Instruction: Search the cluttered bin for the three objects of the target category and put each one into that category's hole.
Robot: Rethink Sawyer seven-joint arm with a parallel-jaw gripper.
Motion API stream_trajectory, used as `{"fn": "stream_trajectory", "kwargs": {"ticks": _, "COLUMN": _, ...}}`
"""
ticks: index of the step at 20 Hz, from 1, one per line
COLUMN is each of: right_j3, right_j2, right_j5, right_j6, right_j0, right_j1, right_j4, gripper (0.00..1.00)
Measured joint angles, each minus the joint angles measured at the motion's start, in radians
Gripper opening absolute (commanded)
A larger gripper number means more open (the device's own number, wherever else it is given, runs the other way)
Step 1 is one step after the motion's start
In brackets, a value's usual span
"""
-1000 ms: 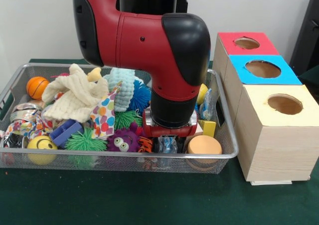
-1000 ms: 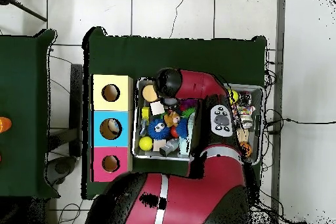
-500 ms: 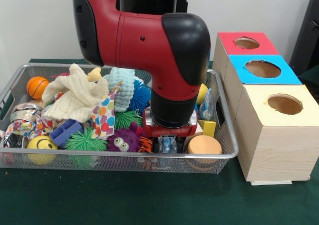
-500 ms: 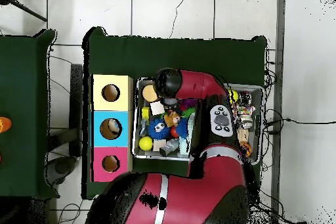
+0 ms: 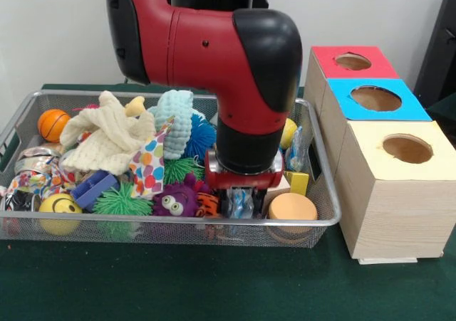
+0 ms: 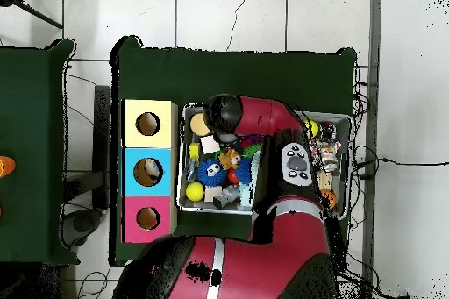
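The wire bin (image 5: pixel 313 221) is packed with toys. My gripper (image 5: pixel 239 203) hangs under the arm's red cuff, low in the bin's front right part, between a tiger-striped toy (image 5: pixel 207 206) and an orange disc (image 5: pixel 292 207). A small blue-and-white thing shows right at the gripper; whether it is held is unclear. A purple fuzzy monster (image 5: pixel 174 201) and a yellow block (image 5: pixel 298 183) lie close by. In the overhead view the arm's wrist (image 6: pixel 225 113) covers the gripper. Right of the bin stand three boxes with holes: red (image 5: pixel 354 62), blue (image 5: pixel 375 99), cream (image 5: pixel 406 149).
Left of the arm lie a cream cloth (image 5: pixel 107 132), a pale blue knit toy (image 5: pixel 174 118), a blue spiky ball (image 5: pixel 201 137), a green spiky ball (image 5: pixel 121 200), a smiley ball (image 5: pixel 58 207) and a small basketball (image 5: pixel 53 124). The bulky arm fills the bin's right half.
The arm has risen a little, and its red cuff and gripper sit slightly higher over the same spot. The toys around it have not shifted.
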Motion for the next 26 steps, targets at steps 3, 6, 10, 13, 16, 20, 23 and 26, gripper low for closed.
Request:
{"fn": "stream_trajectory", "kwargs": {"ticks": 3, "right_j3": 0.063, "right_j2": 0.0, "right_j5": -0.003, "right_j6": 0.0, "right_j0": 0.0, "right_j1": -0.063, "right_j4": 0.0, "gripper": 0.0}}
{"fn": "stream_trajectory", "kwargs": {"ticks": 6, "right_j3": 0.105, "right_j2": 0.0, "right_j5": -0.003, "right_j6": 0.0, "right_j0": 0.0, "right_j1": -0.118, "right_j4": 0.0, "gripper": 0.0}}
{"fn": "stream_trajectory", "kwargs": {"ticks": 10, "right_j3": 0.157, "right_j2": 0.0, "right_j5": -0.002, "right_j6": 0.0, "right_j0": 0.0, "right_j1": -0.207, "right_j4": 0.005, "gripper": 0.0}}
{"fn": "stream_trajectory", "kwargs": {"ticks": 13, "right_j3": 0.175, "right_j2": -0.001, "right_j5": 0.002, "right_j6": 0.0, "right_j0": 0.0, "right_j1": -0.264, "right_j4": 0.01, "gripper": 0.0}}
{"fn": "stream_trajectory", "kwargs": {"ticks": 16, "right_j3": 0.184, "right_j2": -0.001, "right_j5": 0.013, "right_j6": 0.0, "right_j0": 0.0, "right_j1": -0.308, "right_j4": 0.014, "gripper": 0.0}}
{"fn": "stream_trajectory", "kwargs": {"ticks": 20, "right_j3": 0.196, "right_j2": -0.001, "right_j5": 0.031, "right_j6": 0.0, "right_j0": 0.0, "right_j1": -0.367, "right_j4": 0.02, "gripper": 0.0}}
{"fn": "stream_trajectory", "kwargs": {"ticks": 23, "right_j3": 0.21, "right_j2": -0.001, "right_j5": 0.04, "right_j6": 0.0, "right_j0": 0.002, "right_j1": -0.395, "right_j4": 0.027, "gripper": 0.0}}
{"fn": "stream_trajectory", "kwargs": {"ticks": 26, "right_j3": 0.232, "right_j2": -0.001, "right_j5": 0.048, "right_j6": 0.0, "right_j0": 0.008, "right_j1": -0.415, "right_j4": 0.042, "gripper": 0.0}}
